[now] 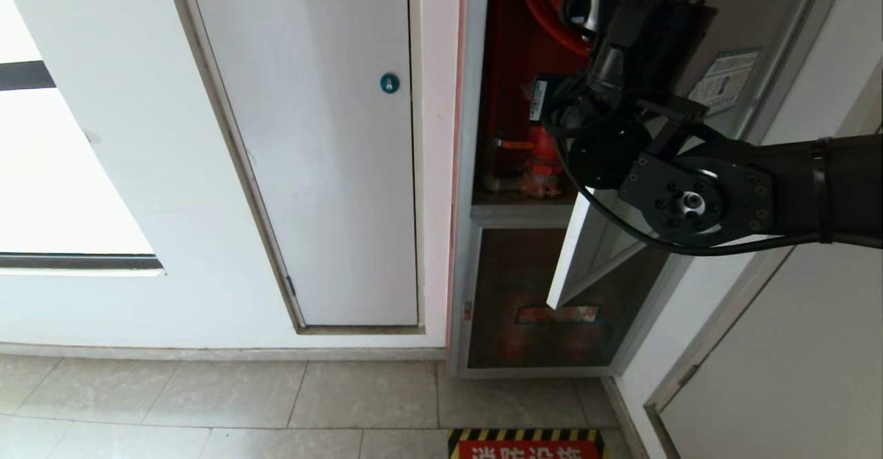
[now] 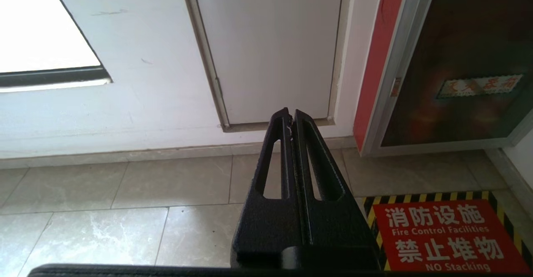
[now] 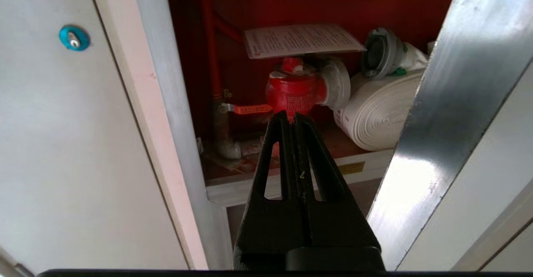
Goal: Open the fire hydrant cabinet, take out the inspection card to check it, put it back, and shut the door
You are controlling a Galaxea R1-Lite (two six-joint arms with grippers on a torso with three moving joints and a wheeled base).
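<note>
The fire hydrant cabinet [image 1: 476, 100] stands open and shows its red inside. Its door [image 1: 752, 45] is swung out to the right, and the silver edge of the door [image 3: 449, 102] fills one side of the right wrist view. Inside, the inspection card [image 3: 300, 39] lies as a white printed sheet on top of the red valve [image 3: 293, 91], beside the rolled white hose [image 3: 379, 114]. My right arm [image 1: 648, 38] reaches in front of the opening. My right gripper [image 3: 290, 116] is shut and empty, a short way from the valve, with the card above its tips. My left gripper [image 2: 290, 113] is shut and parked low.
A white door with a blue round lock [image 1: 390, 83] is left of the cabinet. Below the opening is a smaller dark glass panel with a red label [image 1: 545, 307]. A red floor sign with striped border [image 2: 449, 235] lies on the tiles before the cabinet.
</note>
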